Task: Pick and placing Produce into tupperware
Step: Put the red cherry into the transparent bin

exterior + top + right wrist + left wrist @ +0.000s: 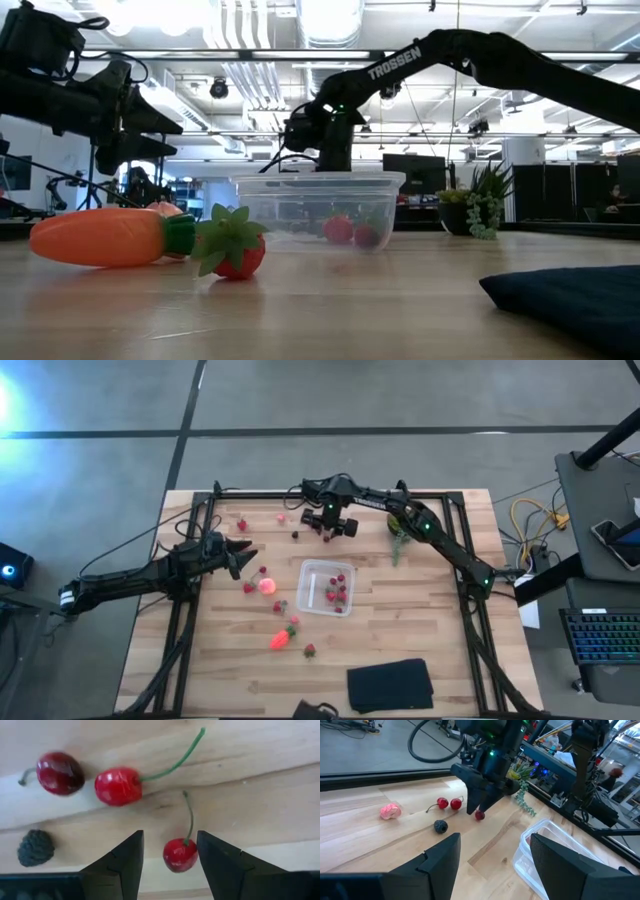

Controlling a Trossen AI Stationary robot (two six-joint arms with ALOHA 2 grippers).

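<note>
Cherry (180, 854) on the table's far side, between the spread fingers of the right gripper (169, 851); left gripper (492, 852) open, idle; tupperware (327, 587) mid-table holds few berries, most produce outstanding.

- Two slim black arms: the left arm (140, 575) and the right arm (440, 540), each built of tube-like links with bulkier joint housings.
- White "TROSSEN" lettering (392, 61) runs along a right-arm link in the low view.
- Small green lights glow on the right arm's joints (423, 526), and another on its wrist (492, 754).
- A thick black cable (427, 740) loops off that wrist.
- Right gripper (167, 855): two flat, dark, wedge-shaped fingers.
- Left gripper (492, 852): the same matte black, broad angular fingers (442, 857).
</note>
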